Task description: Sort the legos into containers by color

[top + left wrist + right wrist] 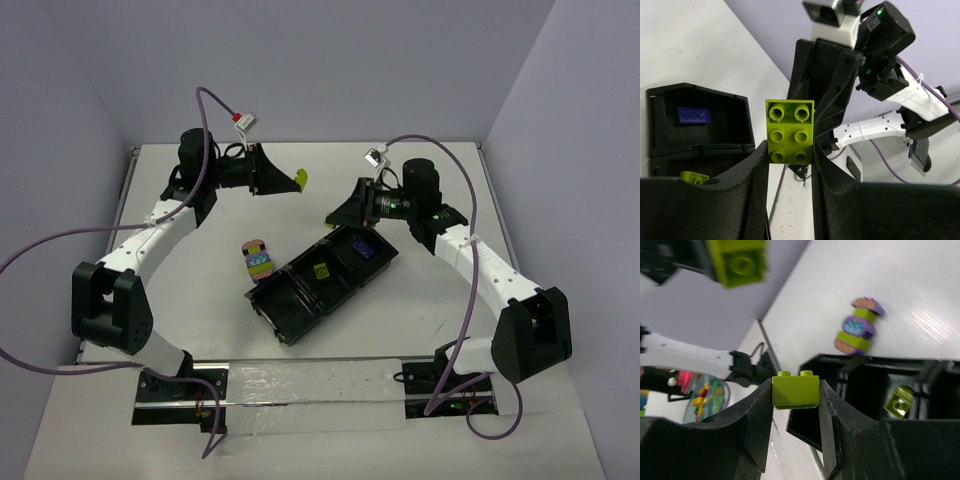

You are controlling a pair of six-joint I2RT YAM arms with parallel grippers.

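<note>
My left gripper (292, 179) is raised above the table's back and shut on a yellow-green lego (301, 178), which shows studs-up between the jaws in the left wrist view (790, 131). My right gripper (336, 219) hovers at the far end of the black tray (283, 325) and is shut on another yellow-green lego (795, 391). The tray's far compartment holds a purple lego (365, 249). The middle one holds a yellow-green lego (321, 271). The near compartment looks empty. A multicoloured stacked block (258, 260) lies on the table left of the tray.
The tray lies diagonally at the table's centre. Purple cables arc over both arms. A clear strip (310, 385) runs along the near edge between the arm bases. Walls close off the back and sides.
</note>
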